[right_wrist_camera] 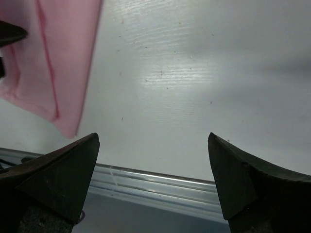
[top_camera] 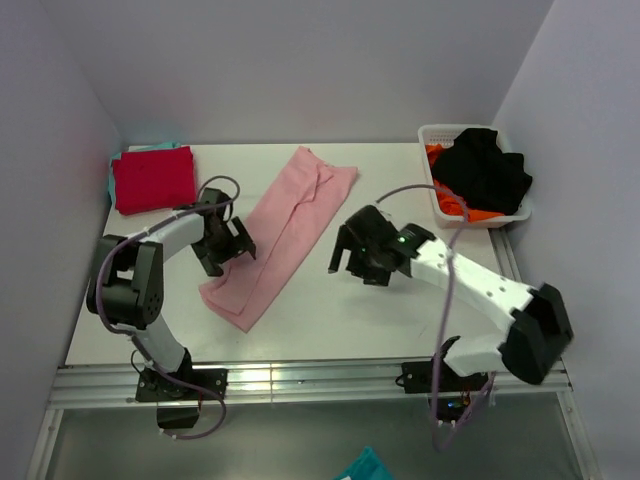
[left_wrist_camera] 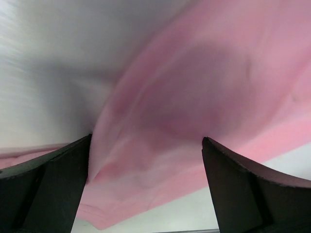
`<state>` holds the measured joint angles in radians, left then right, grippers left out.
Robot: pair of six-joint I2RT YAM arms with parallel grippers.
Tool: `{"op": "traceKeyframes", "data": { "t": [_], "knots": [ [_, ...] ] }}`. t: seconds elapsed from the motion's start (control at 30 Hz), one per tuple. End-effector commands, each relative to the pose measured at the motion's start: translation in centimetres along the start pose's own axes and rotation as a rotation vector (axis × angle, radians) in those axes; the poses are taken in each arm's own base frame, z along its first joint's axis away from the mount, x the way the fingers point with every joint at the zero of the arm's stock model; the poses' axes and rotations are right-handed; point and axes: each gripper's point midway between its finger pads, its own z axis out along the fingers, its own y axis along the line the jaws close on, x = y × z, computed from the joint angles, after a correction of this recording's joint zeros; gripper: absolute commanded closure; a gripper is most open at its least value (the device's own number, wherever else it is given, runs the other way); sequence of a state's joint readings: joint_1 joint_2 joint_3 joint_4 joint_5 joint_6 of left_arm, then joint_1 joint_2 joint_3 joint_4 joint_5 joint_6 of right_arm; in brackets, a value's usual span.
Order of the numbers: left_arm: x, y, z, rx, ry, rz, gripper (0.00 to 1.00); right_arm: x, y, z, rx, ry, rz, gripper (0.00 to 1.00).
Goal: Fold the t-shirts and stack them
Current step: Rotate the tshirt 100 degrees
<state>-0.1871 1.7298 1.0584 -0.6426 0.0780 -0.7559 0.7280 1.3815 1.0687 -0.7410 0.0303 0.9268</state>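
Two pincers are found released: left gripper (top_camera: 226, 254) over the 7 o'clock end of the pink t-shirt (top_camera: 290, 225), right gripper (top_camera: 357, 270) at its 3 o'clock side. Near corners should be pinched evenly before folding.

Left hand (top_camera: 224, 250) low, fingers spread wide, elbow folded back. Right hand (top_camera: 352, 262) likewise spread wide, arm outstretched, well right of left hand.
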Motion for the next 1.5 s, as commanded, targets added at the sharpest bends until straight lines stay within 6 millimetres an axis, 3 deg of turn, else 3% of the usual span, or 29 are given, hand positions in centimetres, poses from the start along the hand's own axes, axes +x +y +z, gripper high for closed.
{"op": "traceKeyframes", "data": {
  "t": [0.0, 0.27, 0.37, 0.53, 0.57, 0.73, 0.9, 1.1, 1.2, 1.27, 1.33, 1.47],
  "knots": [
    [5.3, -3.0, 1.4, 0.041, 0.072, -0.019, 0.01, -0.4, -3.1, -2.5, 0.009, -0.133, 0.096, 0.00],
    [8.8, -9.7, -1.3, 0.120, 0.056, -0.001, 0.01, 2.6, -9.5, -6.2, 0.020, -0.195, 0.172, 0.00],
    [10.1, -12.4, -2.6, 0.168, 0.050, 0.000, 0.01, 3.4, -11.0, -7.5, -0.001, -0.218, 0.195, 0.00],
    [13.0, -16.8, -4.4, 0.260, 0.054, 0.039, 0.00, 4.1, -12.7, -9.0, -0.008, -0.244, 0.199, 0.00],
    [14.6, -17.5, -4.2, 0.258, 0.071, 0.074, 0.01, 4.3, -13.1, -9.1, 0.002, -0.243, 0.195, 0.00],
    [18.5, -19.7, -4.1, 0.226, 0.085, 0.170, 0.01, 4.7, -14.1, -9.6, -0.003, -0.258, 0.198, 0.00],
    [19.1, -18.9, -4.8, 0.169, 0.072, 0.204, 0.00, 5.4, -14.8, -9.9, -0.022, -0.259, 0.199, 0.00],
    [15.2, -15.4, -7.0, 0.020, -0.090, 0.235, 0.01, 5.7, -15.1, -10.2, -0.047, -0.264, 0.187, 0.00],
    [14.7, -13.8, -8.6, -0.006, -0.121, 0.231, 0.01, 6.0, -14.8, -9.9, -0.065, -0.252, 0.168, 0.00],
    [15.3, -13.8, -10.3, 0.051, -0.126, 0.207, 0.00, 5.8, -14.1, -9.4, -0.094, -0.253, 0.149, 0.00],
    [17.2, -13.0, -10.9, 0.083, -0.099, 0.191, 0.01, 6.3, -13.9, -8.1, -0.093, -0.222, 0.133, 0.00],
    [22.1, -12.5, -10.3, 0.134, -0.023, 0.183, 0.01, 6.0, -12.4, -5.8, -0.097, -0.191, 0.109, 0.05]
  ]
}}
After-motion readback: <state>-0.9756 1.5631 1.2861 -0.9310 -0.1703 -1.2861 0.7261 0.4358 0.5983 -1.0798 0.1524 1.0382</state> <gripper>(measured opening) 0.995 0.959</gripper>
